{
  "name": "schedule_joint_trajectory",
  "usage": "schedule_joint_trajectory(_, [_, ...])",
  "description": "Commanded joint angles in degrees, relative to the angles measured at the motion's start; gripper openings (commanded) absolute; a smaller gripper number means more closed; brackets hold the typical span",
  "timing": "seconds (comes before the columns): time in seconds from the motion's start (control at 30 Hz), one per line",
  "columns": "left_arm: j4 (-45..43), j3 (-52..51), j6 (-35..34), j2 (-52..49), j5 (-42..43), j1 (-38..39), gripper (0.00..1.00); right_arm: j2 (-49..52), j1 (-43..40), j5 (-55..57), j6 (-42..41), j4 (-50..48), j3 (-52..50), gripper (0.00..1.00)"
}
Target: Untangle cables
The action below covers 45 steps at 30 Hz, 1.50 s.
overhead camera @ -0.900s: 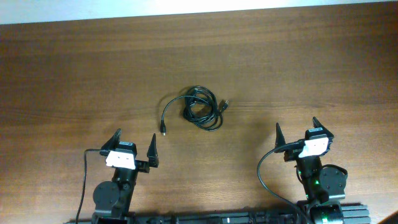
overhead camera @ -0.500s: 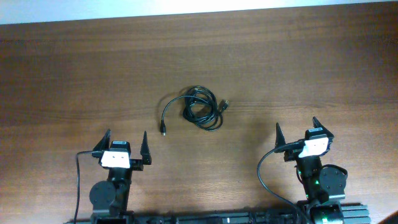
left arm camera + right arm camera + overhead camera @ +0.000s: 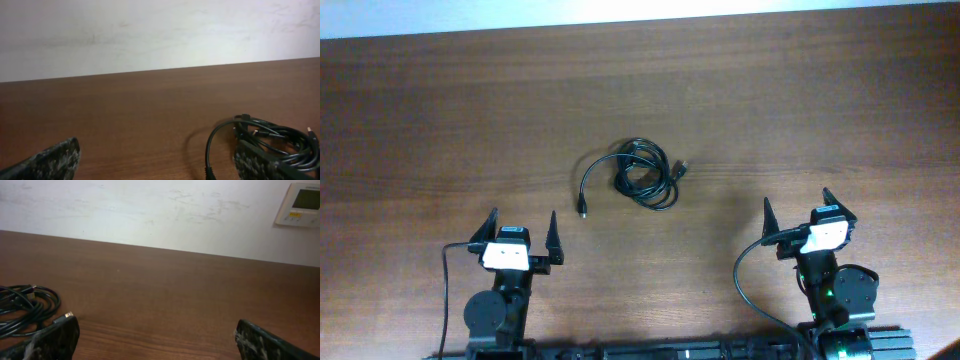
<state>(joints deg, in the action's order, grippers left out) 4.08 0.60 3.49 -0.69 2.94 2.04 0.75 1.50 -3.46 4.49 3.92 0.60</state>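
The cables point(image 3: 642, 175) lie as a small black looped bundle on the middle of the wooden table point(image 3: 800, 110), with one loose end and plug point(image 3: 583, 211) trailing left and a plug point(image 3: 682, 166) at the right. My left gripper point(image 3: 518, 227) is open and empty, near the front edge, below and left of the bundle. My right gripper point(image 3: 798, 209) is open and empty at the front right. The bundle shows at the lower right in the left wrist view point(image 3: 270, 140) and at the lower left in the right wrist view point(image 3: 22, 307).
A white wall point(image 3: 150, 30) runs behind the table's far edge. A wall panel point(image 3: 301, 204) hangs at the upper right in the right wrist view. Thicker black wires point(image 3: 745, 275) curl by the arm bases.
My left gripper moved a little to the left between the earliest frame and half a second ago; it has stayed still since. The right arm and cables have not moved.
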Motion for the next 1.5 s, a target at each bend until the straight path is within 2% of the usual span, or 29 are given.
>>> schedule_joint_trajectory(0.0, [0.55, -0.07, 0.72, -0.09, -0.39, -0.35, 0.99, -0.02, 0.33, 0.11, -0.46, 0.31, -0.28, 0.98])
schedule_joint_trajectory(0.47, [0.52, -0.07, 0.68, -0.09, -0.37, -0.35, 0.99, -0.02, 0.33, 0.11, -0.46, 0.31, -0.28, 0.98])
schedule_joint_trajectory(0.6, [0.79, 0.11, -4.35, -0.09, 0.57, -0.35, 0.99, -0.02, 0.33, 0.11, -0.46, 0.31, -0.28, 0.99])
schedule_joint_trajectory(0.9, [12.79, 11.34, -4.31, -1.49, 0.87, -0.35, 0.99, -0.02, 0.33, 0.11, -0.46, 0.31, -0.28, 0.99])
schedule_joint_trajectory(1.0, [12.79, 15.67, -3.63, -7.41, 3.74, -0.35, 0.99, -0.02, 0.33, 0.11, -0.46, 0.31, -0.28, 0.99])
schedule_joint_trajectory(1.1, [16.06, 24.04, -0.33, -19.04, 5.90, -0.35, 0.99, -0.02, 0.33, 0.11, -0.46, 0.31, -0.28, 0.98])
schedule_joint_trajectory(1.37, [38.82, 54.16, 2.69, -52.11, 6.38, -0.33, 0.99, -0.02, 0.33, 0.11, -0.46, 0.31, -0.28, 0.98])
schedule_joint_trajectory(1.47, [44.65, 61.24, 2.89, -60.96, 10.49, -0.31, 0.99, -0.02, 0.33, 0.11, -0.46, 0.28, -0.28, 0.98])
